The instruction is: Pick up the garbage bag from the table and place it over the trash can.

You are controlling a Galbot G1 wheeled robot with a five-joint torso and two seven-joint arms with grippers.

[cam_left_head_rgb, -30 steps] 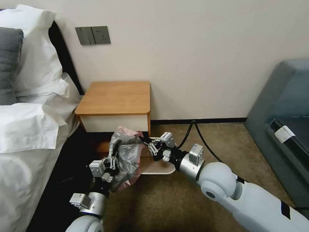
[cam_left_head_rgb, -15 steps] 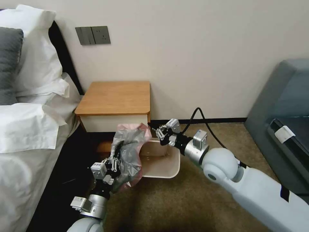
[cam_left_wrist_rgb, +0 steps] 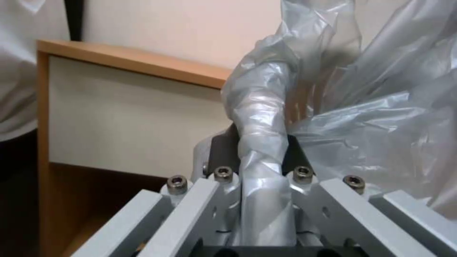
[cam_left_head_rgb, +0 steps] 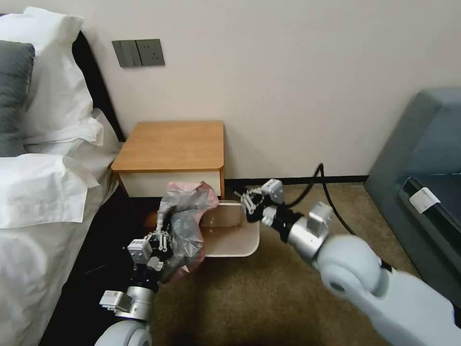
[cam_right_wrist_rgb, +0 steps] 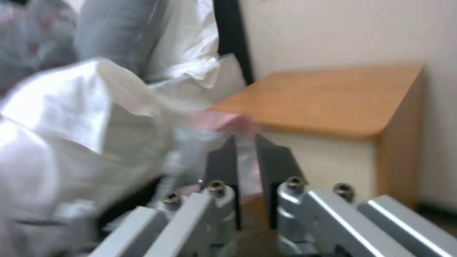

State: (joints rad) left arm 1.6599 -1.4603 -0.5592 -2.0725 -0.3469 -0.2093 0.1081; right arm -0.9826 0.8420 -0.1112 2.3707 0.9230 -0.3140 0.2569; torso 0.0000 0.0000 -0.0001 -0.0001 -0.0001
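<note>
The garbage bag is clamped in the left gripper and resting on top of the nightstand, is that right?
No. The garbage bag is clamped in the left gripper, but not on the nightstand: the head view shows it held in front of the nightstand, at the trash can's left end. The right gripper is at the can's far rim.

The right gripper (cam_left_head_rgb: 248, 205) now sits farther right and nearer the wall than a second ago, off the bag (cam_left_head_rgb: 185, 222) in the head view, though its blurred wrist view may show film between the fingers. The bin (cam_left_head_rgb: 233, 240) shows more of its inside. The left gripper (cam_left_head_rgb: 161, 241) sits slightly farther left.
</note>
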